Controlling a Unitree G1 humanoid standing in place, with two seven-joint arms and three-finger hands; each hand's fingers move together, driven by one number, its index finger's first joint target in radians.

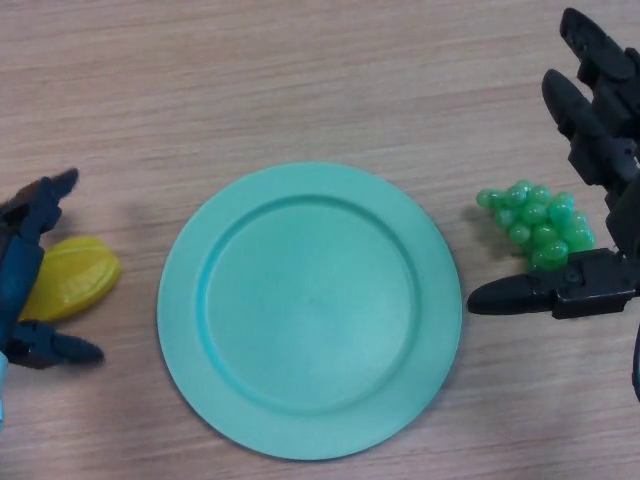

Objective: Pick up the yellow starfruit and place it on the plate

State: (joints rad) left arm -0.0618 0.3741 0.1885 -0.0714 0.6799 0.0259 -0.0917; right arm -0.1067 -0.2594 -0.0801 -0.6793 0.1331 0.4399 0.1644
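Head view: yellow starfruit (70, 278) lies at left edge of frame, on the table (300, 80), well apart from the green plate (310, 310) at centre. Left hand (25, 265) straddles the fruit, fingers above and thumb below, spread, not yet closed on it. Right hand (590, 180) idle at right edge, fingers straight, beside green grapes (535, 225). Step in hand: grasp. Next move calls for closing on the fruit, lifting, carrying rightward over the plate

Both hands black, chunky: left hand (22, 262) w/ a dark bluish sheen, right hand (590, 160) blocky, segmented, tapered tips.
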